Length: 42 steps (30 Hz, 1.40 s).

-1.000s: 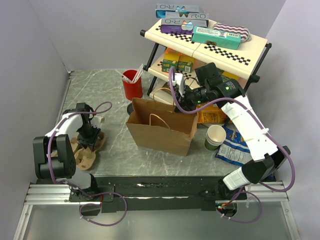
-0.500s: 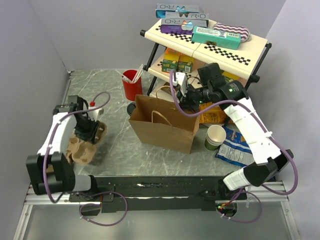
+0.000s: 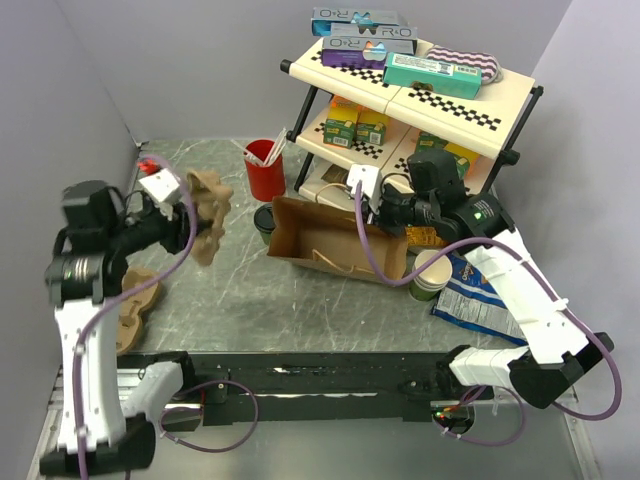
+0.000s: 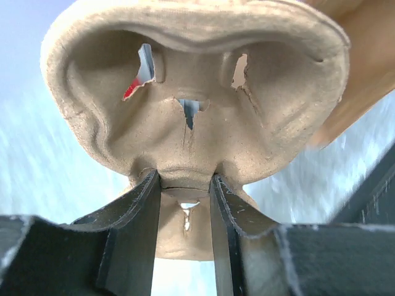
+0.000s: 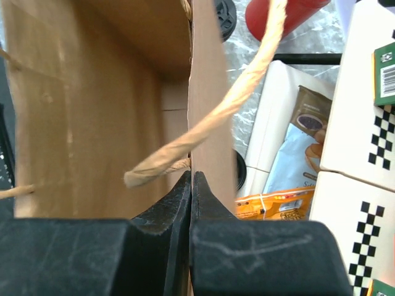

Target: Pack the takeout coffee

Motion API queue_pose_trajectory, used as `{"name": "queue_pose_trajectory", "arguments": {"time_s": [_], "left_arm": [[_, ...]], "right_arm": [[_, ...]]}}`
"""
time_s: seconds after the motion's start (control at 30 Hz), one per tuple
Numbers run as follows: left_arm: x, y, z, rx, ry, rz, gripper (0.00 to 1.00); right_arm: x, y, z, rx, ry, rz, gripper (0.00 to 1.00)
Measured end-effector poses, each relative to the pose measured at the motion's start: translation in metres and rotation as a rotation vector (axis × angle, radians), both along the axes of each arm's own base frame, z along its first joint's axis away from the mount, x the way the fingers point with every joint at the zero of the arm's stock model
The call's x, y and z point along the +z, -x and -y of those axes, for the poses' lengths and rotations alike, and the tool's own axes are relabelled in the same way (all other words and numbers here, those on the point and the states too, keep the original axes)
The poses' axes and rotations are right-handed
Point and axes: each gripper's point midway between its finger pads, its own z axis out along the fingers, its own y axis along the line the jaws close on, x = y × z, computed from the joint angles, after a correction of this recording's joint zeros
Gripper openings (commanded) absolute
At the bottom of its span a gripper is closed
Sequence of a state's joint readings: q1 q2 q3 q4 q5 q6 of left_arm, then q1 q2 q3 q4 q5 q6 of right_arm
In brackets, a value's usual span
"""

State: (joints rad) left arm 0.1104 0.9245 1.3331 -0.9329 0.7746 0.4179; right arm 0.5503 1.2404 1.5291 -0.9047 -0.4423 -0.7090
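Note:
The takeout coffee, a dark green cup with a black lid, stands on the table between the red cup and the left end of the brown paper bag. Its lid shows at the top of the right wrist view. My right gripper is shut on the bag's top edge, next to a twine handle, and the bag is tipped with its mouth open. My left gripper is raised above the table. It is shut on a pulp cup carrier, which fills the left wrist view.
Another pulp carrier lies at the near left. A red cup with sticks stands behind the coffee. A lidless stack of green cups and a snack bag sit right of the paper bag. A checkered shelf with boxes stands at the back right.
My left arm has lifted one carrier off the table and swung it up and to the right. My right gripper has pulled the bag's edge, tipping the bag over and open.

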Motion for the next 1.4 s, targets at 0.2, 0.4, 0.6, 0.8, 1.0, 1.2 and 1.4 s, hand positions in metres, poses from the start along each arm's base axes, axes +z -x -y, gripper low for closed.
{"name": "queue_pose_trajectory", "arguments": {"time_s": [0.2, 0.4, 0.6, 0.8, 1.0, 1.2, 1.4], "left_arm": [[0.106, 0.010, 0.033, -0.143, 0.161, 0.330, 0.01], [0.141, 0.009, 0.084, -0.343, 0.299, 0.403, 0.01], [0.134, 0.015, 0.149, -0.527, 0.364, 0.396, 0.01], [0.130, 0.027, 0.173, -0.588, 0.364, 0.449, 0.01], [0.119, 0.039, 0.179, -0.611, 0.328, 0.501, 0.01], [0.100, 0.036, 0.180, -0.606, 0.280, 0.519, 0.01], [0.079, 0.036, 0.182, -0.627, 0.223, 0.488, 0.01]], "right_arm": [[0.001, -0.001, -0.002, -0.003, -0.002, 0.007, 0.00], [0.001, -0.002, -0.005, -0.014, -0.016, -0.008, 0.00], [-0.004, -0.004, -0.010, -0.027, -0.023, -0.051, 0.00], [-0.004, -0.008, -0.013, -0.055, -0.037, -0.090, 0.00], [-0.004, -0.007, -0.015, -0.069, -0.055, -0.112, 0.00], [-0.001, -0.007, -0.015, -0.076, -0.066, -0.116, 0.00], [-0.001, -0.007, -0.016, -0.080, -0.069, -0.121, 0.00]]}}
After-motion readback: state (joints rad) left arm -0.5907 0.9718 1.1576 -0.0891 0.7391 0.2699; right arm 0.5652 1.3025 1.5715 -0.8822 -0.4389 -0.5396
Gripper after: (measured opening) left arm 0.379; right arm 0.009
